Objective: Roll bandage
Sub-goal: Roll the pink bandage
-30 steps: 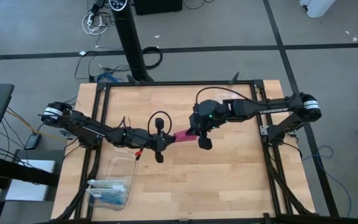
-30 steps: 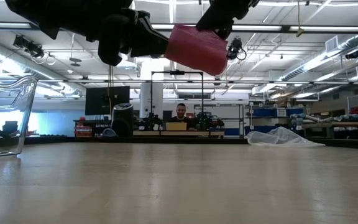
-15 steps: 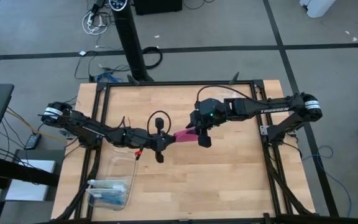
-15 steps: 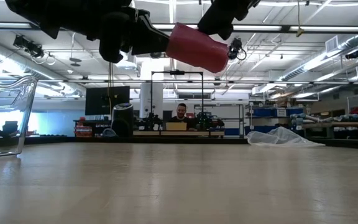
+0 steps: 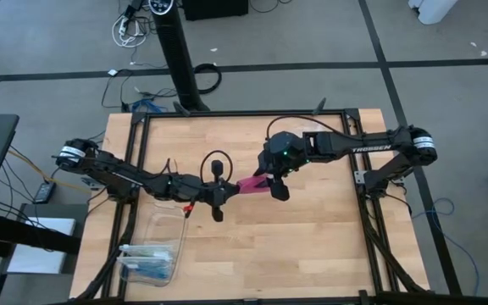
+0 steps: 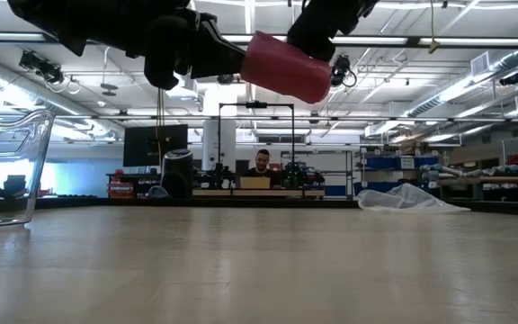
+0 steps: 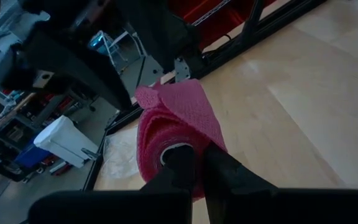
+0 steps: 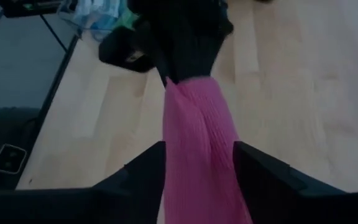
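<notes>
The magenta-pink bandage (image 5: pixel 251 185) hangs in the air above the middle of the table, between my two grippers. Most of it is wound into a roll (image 7: pixel 176 127), which is on my left gripper (image 7: pixel 191 155); that gripper is shut and points roughly level toward the table's right. The roll reaches to my right gripper (image 8: pixel 197 163). Its far end is between that gripper's two fingers, which stand apart on either side of it. In the low view the bandage (image 6: pixel 286 67) is well clear of the tabletop. My left gripper has its shut fingers (image 7: pixel 182 163) at the middle of the roll's near end (image 7: pixel 174 149), coming in level along the roll's axis. They pinch the roll's wall, one in its core and one outside, and the roll is lifted clear of the table. My right gripper has the roll's far end between its parted fingers; I cannot tell whether they touch it.
A clear plastic box (image 5: pixel 155 246) with blue contents lies at the table's front left. A clear plastic bag (image 6: pixel 407 200) lies far off on the tabletop in the low view. A person (image 6: pixel 261 164) sits in the room beyond. Bare wood lies below the bandage.
In the low view the end of the bandage under my right gripper has drawn up a little. Both arms have stayed where they were.
</notes>
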